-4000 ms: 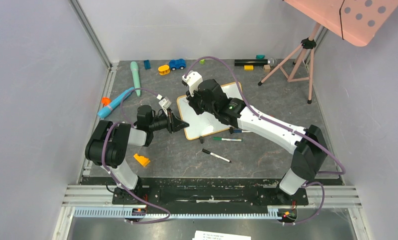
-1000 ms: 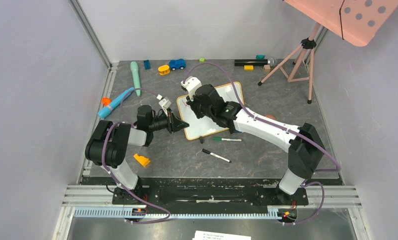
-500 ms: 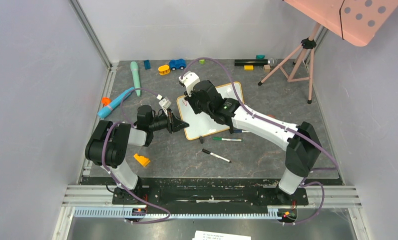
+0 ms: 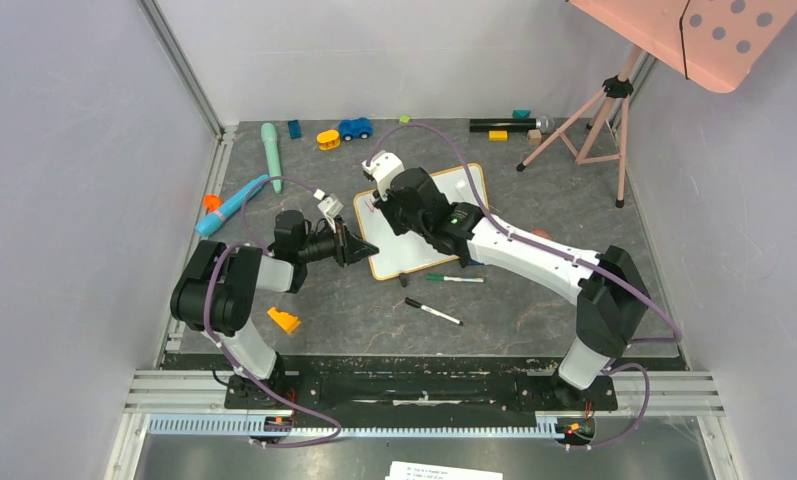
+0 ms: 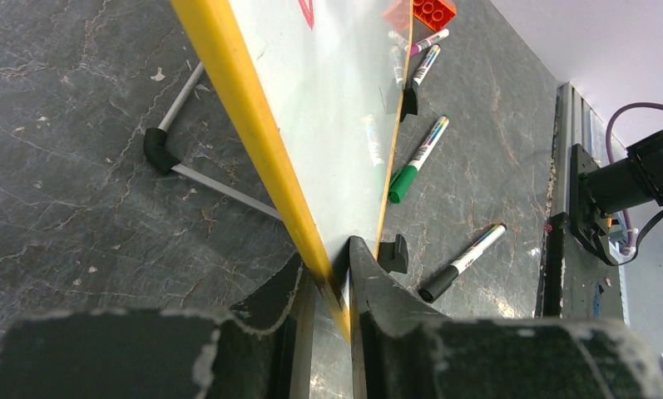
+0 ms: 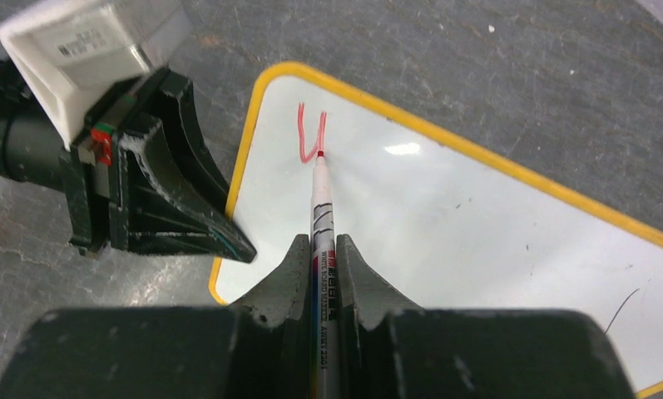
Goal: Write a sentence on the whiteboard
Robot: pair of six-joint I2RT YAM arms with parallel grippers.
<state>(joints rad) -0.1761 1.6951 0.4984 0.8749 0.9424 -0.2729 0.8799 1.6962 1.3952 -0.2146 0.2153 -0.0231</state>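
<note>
The whiteboard [image 4: 402, 252] lies tilted on the grey floor, propped on its little black feet. My left gripper [image 5: 328, 259] is shut on its yellow-wood frame [image 5: 253, 133] near a corner, one finger on each face. My right gripper [image 6: 319, 243] is shut on a red whiteboard marker [image 6: 320, 204]. The marker's tip touches the board [image 6: 461, 224] close to its left corner. Of the sentence, only one red U-shaped stroke [image 6: 303, 137] shows, right at the tip. In the top view the right wrist [image 4: 414, 200] covers the pen but not all of the stroke.
A green marker [image 4: 454, 278] and a black-capped marker [image 4: 433, 311] lie just in front of the board. An orange brick [image 4: 283, 320] sits near the left arm. Toys line the back wall, among them a blue car [image 4: 354, 128]. A pink dotted panel [image 4: 714, 35] stands on a tripod [image 4: 584, 125] at the back right.
Since four seconds ago the right wrist has dipped a little near the board's left corner. In the last second it made small back-and-forth moves there. The left gripper has kept its hold.
</note>
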